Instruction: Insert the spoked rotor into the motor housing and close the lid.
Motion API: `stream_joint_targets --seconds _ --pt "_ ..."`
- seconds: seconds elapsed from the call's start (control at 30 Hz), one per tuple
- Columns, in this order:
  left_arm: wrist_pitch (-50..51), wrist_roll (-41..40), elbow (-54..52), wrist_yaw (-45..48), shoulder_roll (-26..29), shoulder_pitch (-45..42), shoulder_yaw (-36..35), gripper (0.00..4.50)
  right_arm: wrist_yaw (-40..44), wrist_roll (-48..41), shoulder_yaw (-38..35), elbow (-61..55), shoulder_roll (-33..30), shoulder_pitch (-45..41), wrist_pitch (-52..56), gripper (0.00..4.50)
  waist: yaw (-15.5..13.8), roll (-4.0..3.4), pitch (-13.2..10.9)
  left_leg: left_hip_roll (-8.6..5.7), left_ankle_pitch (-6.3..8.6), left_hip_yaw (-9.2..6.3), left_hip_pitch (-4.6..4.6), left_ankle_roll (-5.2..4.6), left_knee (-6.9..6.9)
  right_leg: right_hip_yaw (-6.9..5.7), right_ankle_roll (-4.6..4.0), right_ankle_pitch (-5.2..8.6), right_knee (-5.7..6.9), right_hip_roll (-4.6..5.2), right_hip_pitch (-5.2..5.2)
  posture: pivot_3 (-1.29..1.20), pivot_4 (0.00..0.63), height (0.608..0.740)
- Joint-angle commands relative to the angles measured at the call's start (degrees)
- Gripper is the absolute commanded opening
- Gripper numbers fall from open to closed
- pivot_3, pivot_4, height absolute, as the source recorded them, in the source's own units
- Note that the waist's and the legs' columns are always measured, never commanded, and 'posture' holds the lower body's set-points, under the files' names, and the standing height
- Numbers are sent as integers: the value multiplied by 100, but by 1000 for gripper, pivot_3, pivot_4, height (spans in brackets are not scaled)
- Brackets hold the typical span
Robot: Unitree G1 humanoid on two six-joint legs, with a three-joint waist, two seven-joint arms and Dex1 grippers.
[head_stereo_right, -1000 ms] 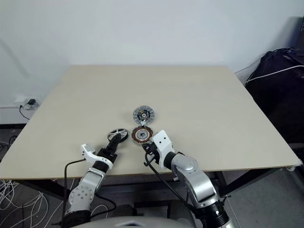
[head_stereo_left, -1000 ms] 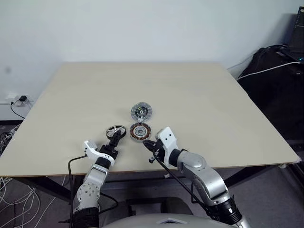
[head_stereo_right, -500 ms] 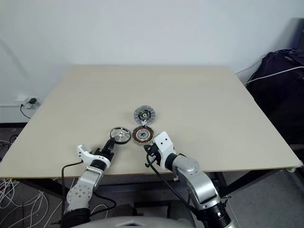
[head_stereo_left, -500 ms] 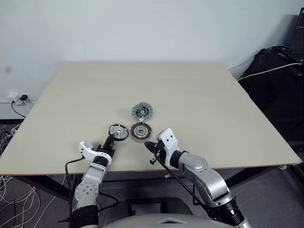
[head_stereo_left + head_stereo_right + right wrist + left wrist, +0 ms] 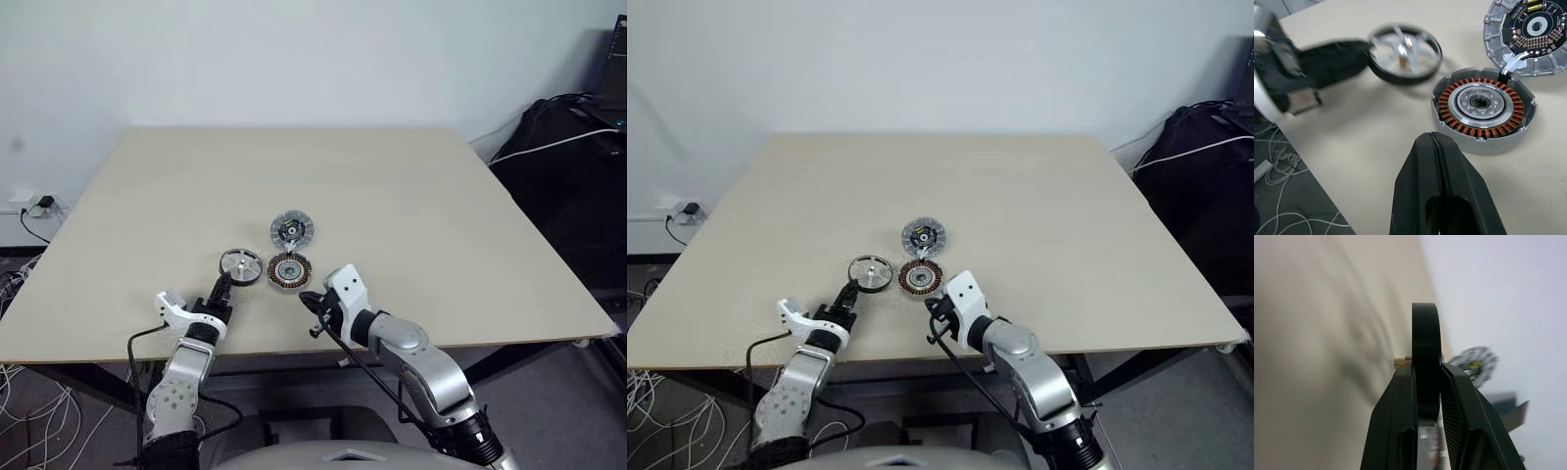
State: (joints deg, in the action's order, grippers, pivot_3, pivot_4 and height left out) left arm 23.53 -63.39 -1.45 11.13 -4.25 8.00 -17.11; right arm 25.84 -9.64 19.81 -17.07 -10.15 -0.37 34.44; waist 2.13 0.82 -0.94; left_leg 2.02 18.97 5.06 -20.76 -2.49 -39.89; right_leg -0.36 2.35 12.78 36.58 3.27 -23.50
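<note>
The left gripper (image 5: 1426,396) grasps the rotor's (image 5: 240,265) rim beside the housing (image 5: 1483,108); the right gripper (image 5: 1436,161) is clenched empty.

On the table (image 5: 411,196), the left gripper (image 5: 224,284) pinches the near rim of the spoked rotor (image 5: 240,265). The motor housing (image 5: 289,271) sits just beside it, the lid (image 5: 292,230) behind, and the right gripper (image 5: 306,298) hovers near.

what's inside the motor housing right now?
Inside the motor housing: a copper winding ring around a silver hub with a dark centre bore. No rotor in it; the spoked rotor is in the left end effector. The bore's bottom is hidden.
</note>
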Motion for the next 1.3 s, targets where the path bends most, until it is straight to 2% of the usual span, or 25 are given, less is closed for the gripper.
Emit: stream_joint_targets --seconds 0.03,0.23,0.6,0.9,1.3 --pt "100 -440 -763 402 -550 403 253 374 -6 -84 -50 -340 -44 33 16 0 -4 0 0 0 0 0 0 0 0 0 0 0 -1 0 0 0 0 740" --pt "504 -710 -1042 397 -326 594 582 374 24 -107 -14 -331 -65 24 68 0 -9 1 -2 -1 0 0 3 -1 -1 0 1 1 0 3 3 0 0 740" --pt "638 -478 -366 113 -311 -195 1089 374 38 -94 1 -294 -49 -4 71 0 -5 1 -1 -3 -1 -2 2 -1 -2 0 0 0 0 0 4 0 0 740" --pt "666 -190 352 261 -291 -611 1058 374 -52 -84 -40 -364 -49 70 62 0 -6 2 -2 -4 -1 -2 1 -2 -2 0 1 0 -4 -2 5 0 0 740" --pt "600 2 627 309 -384 -792 940 374 -110 -88 -32 -377 -43 87 59 0 -6 2 -2 -3 0 -2 0 -2 -1 0 2 0 -4 -2 4 0 0 740"
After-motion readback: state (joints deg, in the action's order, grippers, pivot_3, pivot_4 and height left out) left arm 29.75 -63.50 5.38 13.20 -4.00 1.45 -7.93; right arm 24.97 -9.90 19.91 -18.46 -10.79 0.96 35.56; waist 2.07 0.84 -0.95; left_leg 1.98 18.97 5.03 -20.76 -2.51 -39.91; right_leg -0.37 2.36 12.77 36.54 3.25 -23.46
